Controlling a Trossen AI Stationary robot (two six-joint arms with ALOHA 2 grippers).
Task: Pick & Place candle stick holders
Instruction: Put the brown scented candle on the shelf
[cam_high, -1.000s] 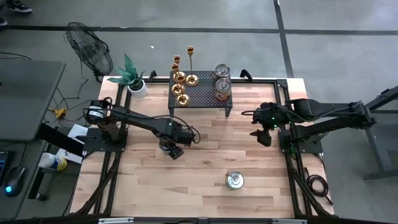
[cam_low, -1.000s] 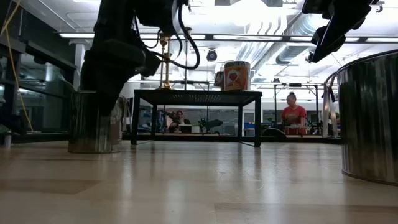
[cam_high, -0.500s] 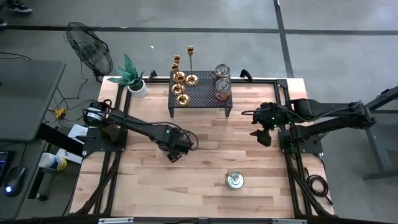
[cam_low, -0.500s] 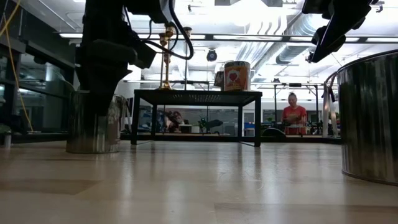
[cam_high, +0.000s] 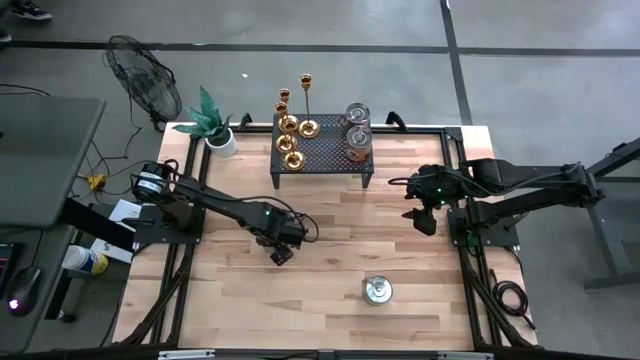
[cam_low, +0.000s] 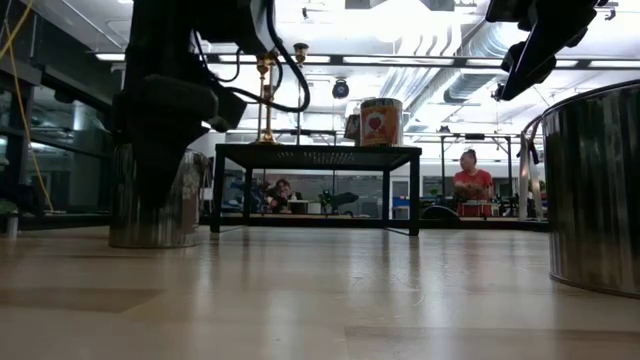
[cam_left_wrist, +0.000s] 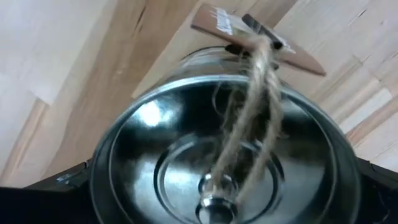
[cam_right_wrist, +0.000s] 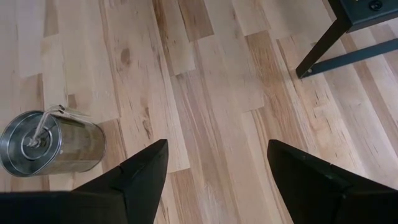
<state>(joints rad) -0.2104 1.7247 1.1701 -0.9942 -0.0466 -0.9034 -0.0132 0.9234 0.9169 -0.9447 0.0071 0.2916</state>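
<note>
Brass candle stick holders (cam_high: 291, 133) cluster on the black mesh stand (cam_high: 330, 152), untouched. Left gripper (cam_high: 281, 255) hovers with fingers spread around a metal tin (cam_left_wrist: 217, 155) (twine on its lid), while right gripper (cam_high: 425, 222) waits part-open above bare wood. Holders look light, slick, tippy; pinch the slim stem.

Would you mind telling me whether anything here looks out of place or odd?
Nothing is spilled or toppled. One oddity: the left tool is down over a silver tin on the table, not at the candle stick holders, which all stand on the black rack.
</note>
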